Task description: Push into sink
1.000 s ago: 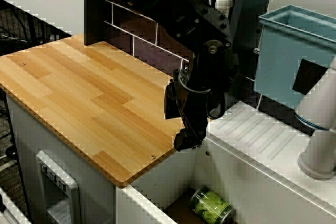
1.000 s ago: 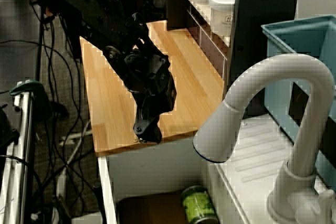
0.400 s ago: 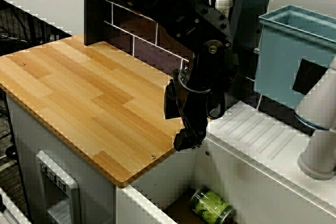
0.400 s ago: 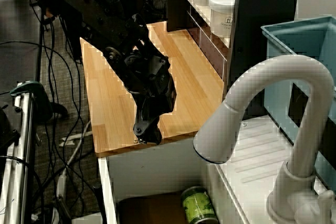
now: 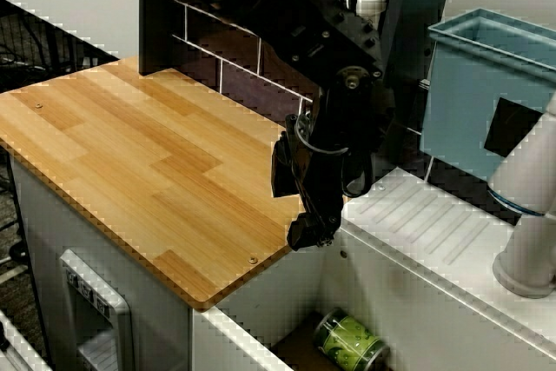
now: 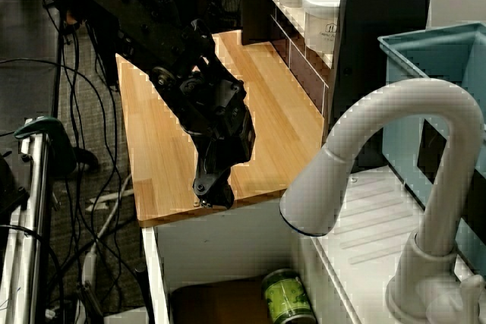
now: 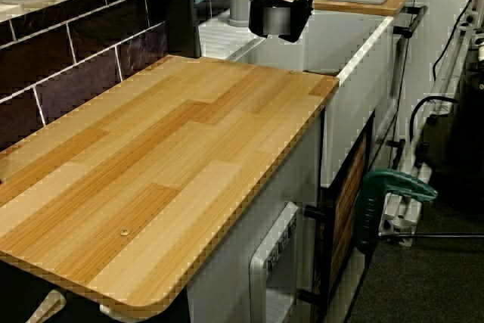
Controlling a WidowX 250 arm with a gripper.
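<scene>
A green can lies on its side on the brown floor of the sink, low in the view from the front. The view from the sink side shows the same can at the bottom of the sink. My black gripper hangs over the wooden countertop's edge where it meets the sink, well above the can and apart from it. Its tip points down at that edge. In the view along the counter the gripper is at the far end. I cannot tell how its jaws stand.
The wooden countertop fills the left. A white ribbed drainboard and a light-blue bin lie to the right of the sink. A white faucet arches over the sink. White jars stand on the back shelf.
</scene>
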